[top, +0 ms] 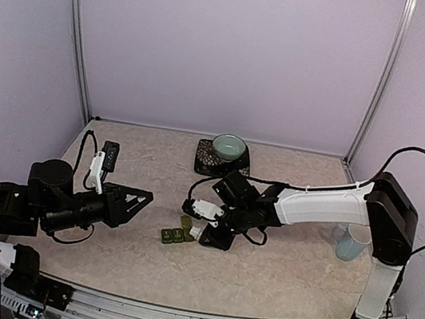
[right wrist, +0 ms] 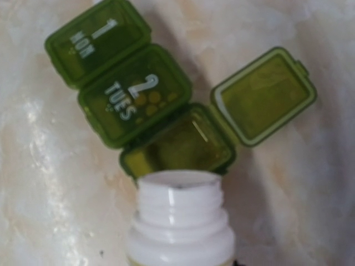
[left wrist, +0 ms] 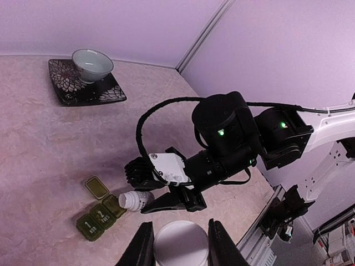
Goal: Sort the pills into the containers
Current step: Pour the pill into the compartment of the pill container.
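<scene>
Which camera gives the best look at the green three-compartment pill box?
The right wrist view: the green three-compartment pill box fills the frame, lid labels readable, third lid open. The left wrist view shows it small; the top view only a tiny green strip.

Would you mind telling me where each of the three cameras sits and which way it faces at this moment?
Top external: above and behind the bases, looking down on the table; both arms show, left gripper and right gripper included.
Left wrist: on the left arm, facing across at the right arm; its own fingers clamp a white cap.
Right wrist: on the right arm, looking down on the containers; its fingers hardly show, only the held white bottle.
Shared: all three show the containers and white bottle.
</scene>
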`<state>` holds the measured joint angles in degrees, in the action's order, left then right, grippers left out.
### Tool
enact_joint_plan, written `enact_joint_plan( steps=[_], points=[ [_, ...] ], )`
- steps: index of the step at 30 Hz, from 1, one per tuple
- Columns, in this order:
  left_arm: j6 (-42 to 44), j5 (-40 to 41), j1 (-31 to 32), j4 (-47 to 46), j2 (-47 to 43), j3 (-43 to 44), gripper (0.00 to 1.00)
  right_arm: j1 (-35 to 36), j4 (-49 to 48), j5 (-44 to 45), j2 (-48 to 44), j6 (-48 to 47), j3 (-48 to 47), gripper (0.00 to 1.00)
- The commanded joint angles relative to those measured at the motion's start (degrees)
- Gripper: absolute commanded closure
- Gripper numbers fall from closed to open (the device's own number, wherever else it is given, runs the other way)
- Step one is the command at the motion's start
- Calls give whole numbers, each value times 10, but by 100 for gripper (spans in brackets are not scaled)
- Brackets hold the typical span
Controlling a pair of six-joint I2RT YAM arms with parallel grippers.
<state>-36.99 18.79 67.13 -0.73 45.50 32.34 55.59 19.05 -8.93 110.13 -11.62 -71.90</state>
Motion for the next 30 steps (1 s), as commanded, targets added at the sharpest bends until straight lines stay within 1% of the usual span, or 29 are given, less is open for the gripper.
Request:
enact_joint_plan(
  steps=[1, 11, 30],
  points=[
    [-1, 2, -3, -13, -6, -9, 73, 0, 29, 11, 14, -8, -28, 74],
    [-4, 2, -4, -16, -10, -13, 73, 6, 61, 21, 26, -7, -56, 74],
    [-6, 2, -3, -17, -17, -21, 73, 30, 116, 66, 52, -14, -108, 74]
  ],
)
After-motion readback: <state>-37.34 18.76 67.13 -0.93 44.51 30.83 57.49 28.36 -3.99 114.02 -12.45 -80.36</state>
